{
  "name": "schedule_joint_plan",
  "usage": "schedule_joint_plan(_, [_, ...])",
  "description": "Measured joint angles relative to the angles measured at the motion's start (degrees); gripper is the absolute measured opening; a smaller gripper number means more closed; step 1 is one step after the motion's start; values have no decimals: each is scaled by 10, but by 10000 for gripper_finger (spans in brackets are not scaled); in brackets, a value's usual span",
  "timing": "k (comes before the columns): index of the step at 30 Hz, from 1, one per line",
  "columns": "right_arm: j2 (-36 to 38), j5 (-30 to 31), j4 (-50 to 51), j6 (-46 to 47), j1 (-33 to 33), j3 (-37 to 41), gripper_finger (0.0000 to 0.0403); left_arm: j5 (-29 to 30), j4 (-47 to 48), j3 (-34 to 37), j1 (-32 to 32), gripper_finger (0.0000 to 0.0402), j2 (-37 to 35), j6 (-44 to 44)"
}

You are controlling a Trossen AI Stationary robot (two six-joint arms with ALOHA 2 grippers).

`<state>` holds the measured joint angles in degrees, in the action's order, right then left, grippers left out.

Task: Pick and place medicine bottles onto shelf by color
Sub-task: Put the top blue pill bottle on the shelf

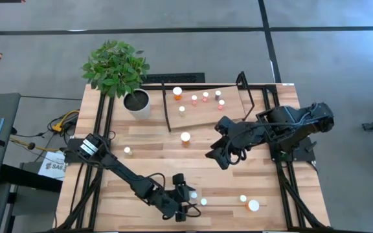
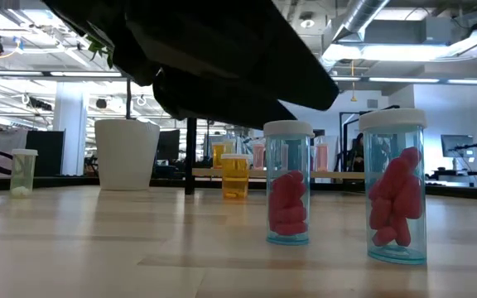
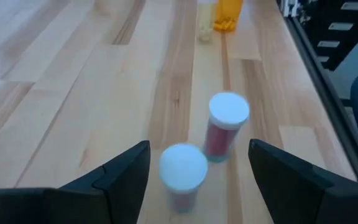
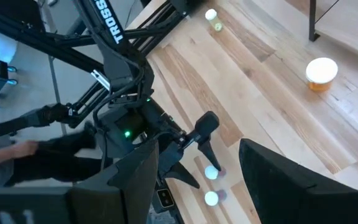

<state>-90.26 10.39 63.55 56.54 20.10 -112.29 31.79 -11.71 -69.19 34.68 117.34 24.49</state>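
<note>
Left arm (image 2: 205, 58) blocks low view top, left gripper (image 3: 197, 165) half open, near red bottle (image 3: 182, 173) between fingers, blurred, second (image 3: 225, 127) just beyond, shelf (image 1: 203, 107) well apart, right gripper (image 1: 214, 155) half open, empty.

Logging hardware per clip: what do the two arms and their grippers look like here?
Both arms are black, built of chunky jointed links. The left arm carries white "TROSS…" lettering, thin dark cables along its links and a small green light near the wrist. The left gripper and right gripper each have two flat, wedge-shaped matte black fingers. The right arm looks bulkier around its wrist.
</note>
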Motion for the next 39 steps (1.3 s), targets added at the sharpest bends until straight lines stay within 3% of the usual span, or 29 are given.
schedule_joint_plan(13, [0, 0, 0, 0, 0, 0, 249, -5, 30, 1, -7, 255, 10, 33])
schedule_joint_plan(30, [0, 0, 0, 0, 0, 0, 249, -55, 37, 1, -34, 115, 10, 31])
schedule_joint_plan(39, [0, 0, 0, 0, 0, 0, 249, -91, 34, 1, -54, 107, 9, 27])
